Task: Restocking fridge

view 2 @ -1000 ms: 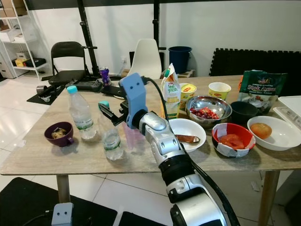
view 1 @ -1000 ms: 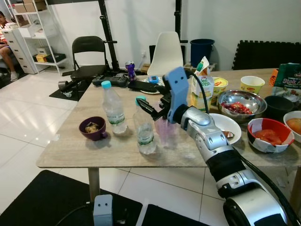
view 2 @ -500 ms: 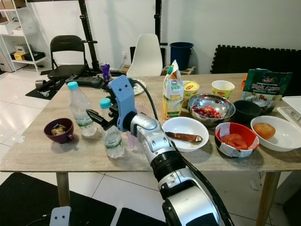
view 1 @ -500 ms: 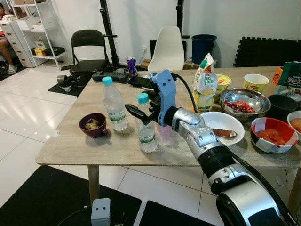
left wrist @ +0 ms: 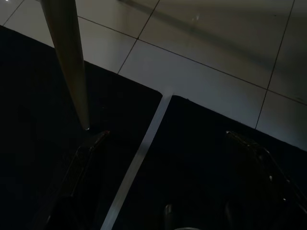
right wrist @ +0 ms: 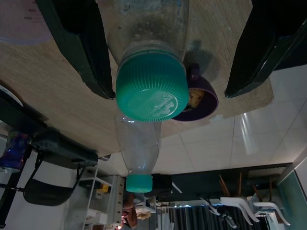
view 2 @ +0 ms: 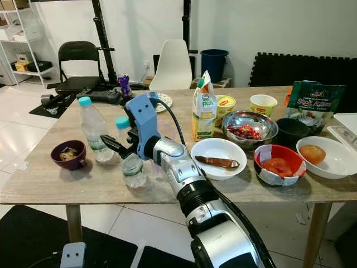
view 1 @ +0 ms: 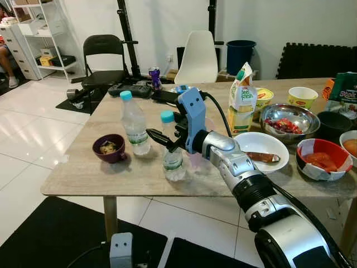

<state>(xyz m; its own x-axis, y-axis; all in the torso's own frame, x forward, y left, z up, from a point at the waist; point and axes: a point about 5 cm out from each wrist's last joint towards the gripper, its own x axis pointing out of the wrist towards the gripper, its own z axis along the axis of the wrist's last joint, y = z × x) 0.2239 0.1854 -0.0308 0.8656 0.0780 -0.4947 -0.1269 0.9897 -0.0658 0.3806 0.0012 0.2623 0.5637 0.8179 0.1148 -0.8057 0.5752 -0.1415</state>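
On the desk (view 1: 83, 178), near its front edge, the nearer water bottle (view 1: 170, 149) stands upright. The right tool (view 1: 165, 140) straddles its neck, fingers (right wrist: 81, 45) apart, one touching. A second bottle (view 1: 134, 124) stands at ten o'clock from it, beside a purple bowl (view 1: 109, 148). The left tool (left wrist: 168, 182) hangs over the floor, fingers apart.

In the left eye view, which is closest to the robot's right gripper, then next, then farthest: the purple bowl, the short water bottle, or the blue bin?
1. Short water bottle, between the right gripper's open fingers.
2. Purple bowl, on the table toward the robot's left.
3. Blue bin, on the floor beyond the table by the wall.
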